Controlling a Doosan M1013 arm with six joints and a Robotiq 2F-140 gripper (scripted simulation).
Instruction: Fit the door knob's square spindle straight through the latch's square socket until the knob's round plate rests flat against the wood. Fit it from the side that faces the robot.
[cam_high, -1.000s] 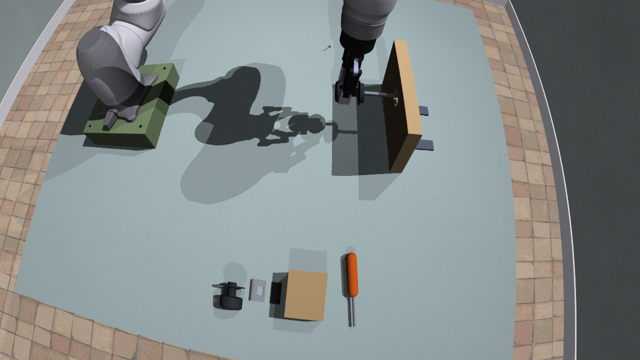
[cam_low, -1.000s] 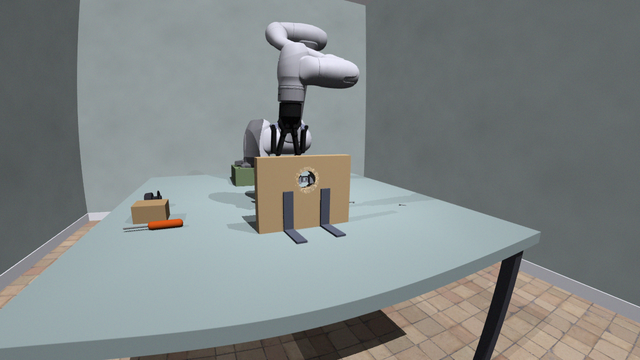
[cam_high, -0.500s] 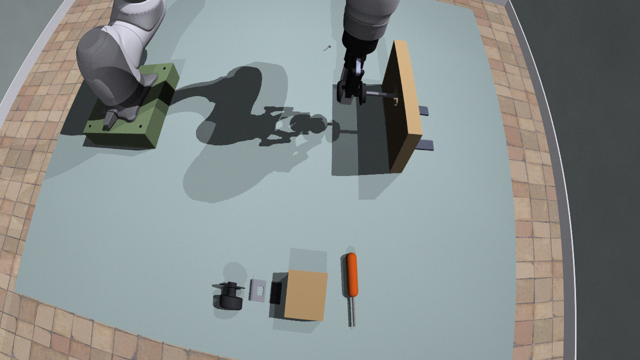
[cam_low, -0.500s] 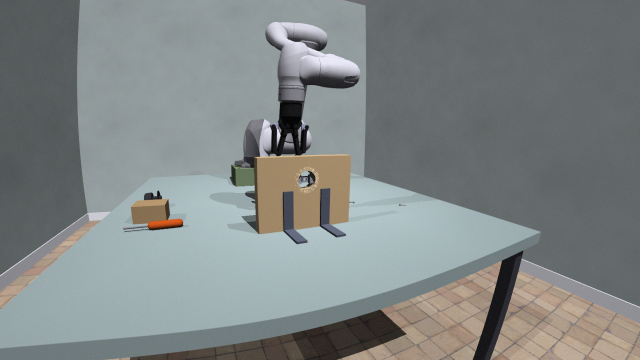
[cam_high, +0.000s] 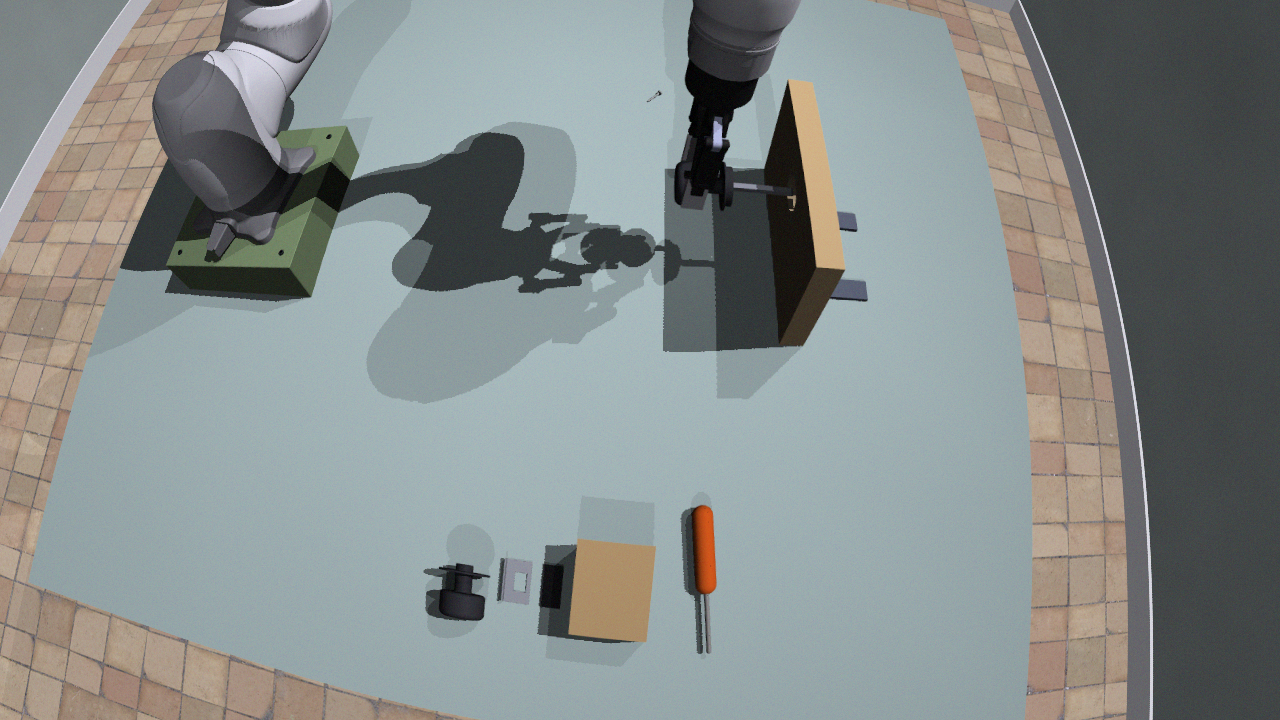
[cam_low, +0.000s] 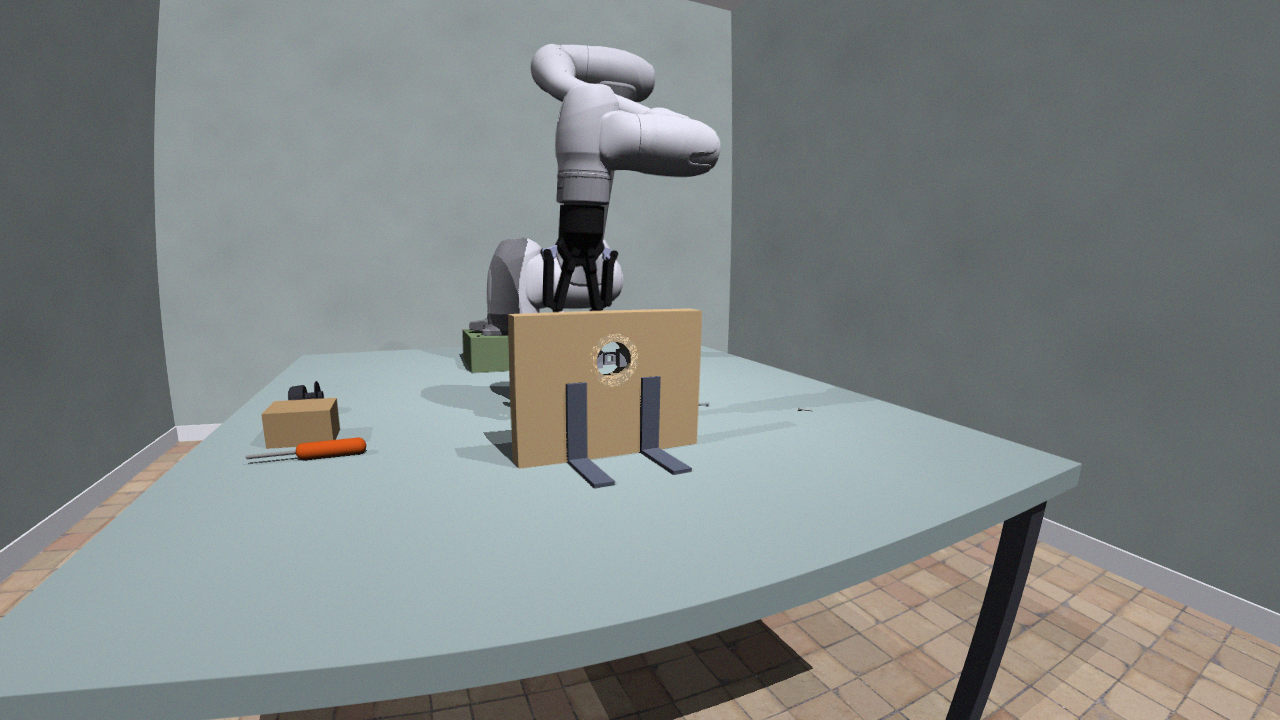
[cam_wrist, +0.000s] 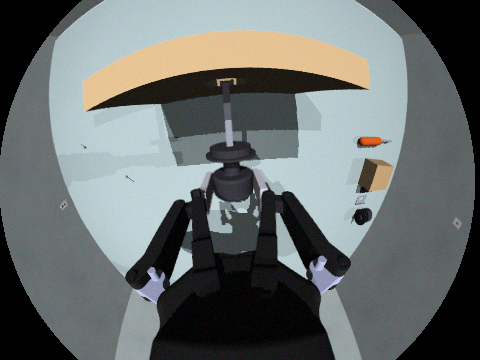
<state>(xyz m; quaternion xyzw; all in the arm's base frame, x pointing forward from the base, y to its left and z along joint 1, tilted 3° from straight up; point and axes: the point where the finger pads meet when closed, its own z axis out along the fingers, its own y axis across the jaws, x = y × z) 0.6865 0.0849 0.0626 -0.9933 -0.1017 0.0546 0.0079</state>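
My gripper (cam_high: 704, 183) is shut on a dark door knob (cam_wrist: 231, 182) and holds it level, on the robot's side of an upright wooden panel (cam_high: 803, 210). The knob's round plate (cam_wrist: 230, 152) stands well clear of the wood. Its thin square spindle (cam_high: 760, 188) (cam_wrist: 228, 82) points at the panel, and its tip is at the latch's square socket. In the exterior view the socket (cam_low: 612, 358) shows in a round hole in the panel (cam_low: 605, 385), and the gripper (cam_low: 581, 282) is partly hidden behind the panel.
Two grey brackets (cam_low: 626, 434) prop the panel on its far side. Near the table's other edge lie a second dark knob (cam_high: 460, 591), a small metal plate (cam_high: 516, 580), a wooden block (cam_high: 608, 589) and an orange screwdriver (cam_high: 704, 555). A small screw (cam_high: 659, 92) lies by the arm.
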